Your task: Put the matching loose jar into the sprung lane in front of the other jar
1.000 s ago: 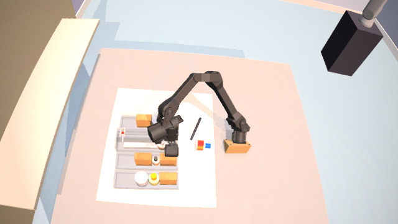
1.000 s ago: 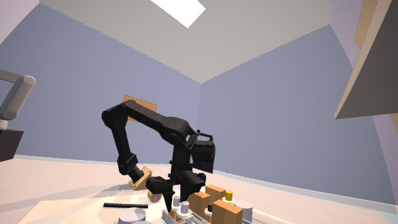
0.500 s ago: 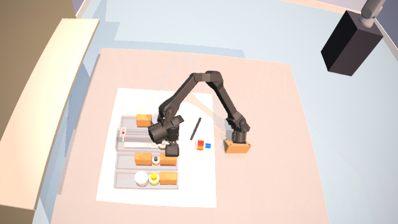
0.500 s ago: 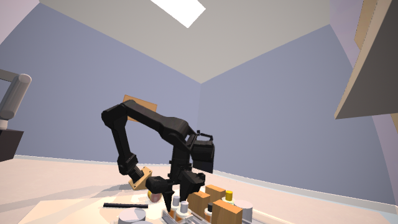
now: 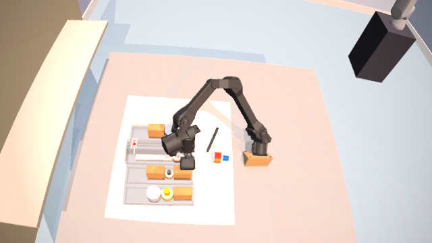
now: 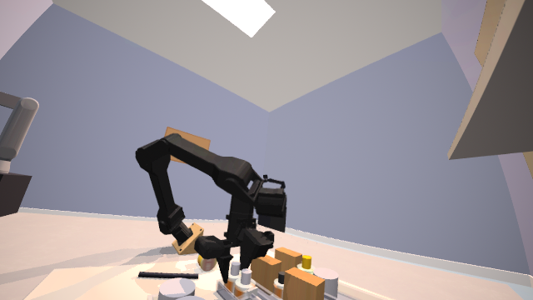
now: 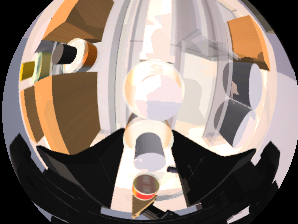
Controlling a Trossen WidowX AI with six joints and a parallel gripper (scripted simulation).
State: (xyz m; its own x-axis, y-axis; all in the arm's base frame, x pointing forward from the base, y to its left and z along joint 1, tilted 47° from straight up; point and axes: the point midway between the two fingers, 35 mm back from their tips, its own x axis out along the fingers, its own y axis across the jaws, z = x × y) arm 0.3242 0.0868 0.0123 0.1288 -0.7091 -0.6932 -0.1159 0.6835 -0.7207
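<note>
Right of the middle of the white mat (image 5: 216,209), at the front of the sprung lane (image 5: 148,156), a pale jar (image 6: 236,268) is clamped in the gripper (image 6: 234,267). A matching jar (image 6: 246,276) stands just behind. The row should be pushed back slowly, kept upright, then released.

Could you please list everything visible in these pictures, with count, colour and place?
Mat: one, white, on the pinkish table.
Lanes: four, grey, side by side on the mat.
Blocks: four, orange, in the lanes.
Grey-capped jars: two, in the lane under the claw.
Yellow-capped jar: one, nearest lane.
White disc: one, beside it.
Rod: one, black, on the mat.
Red and blue items: two, near the base.
Arm: one, dark.
Claw: one, shut on a grey-capped jar.
</note>
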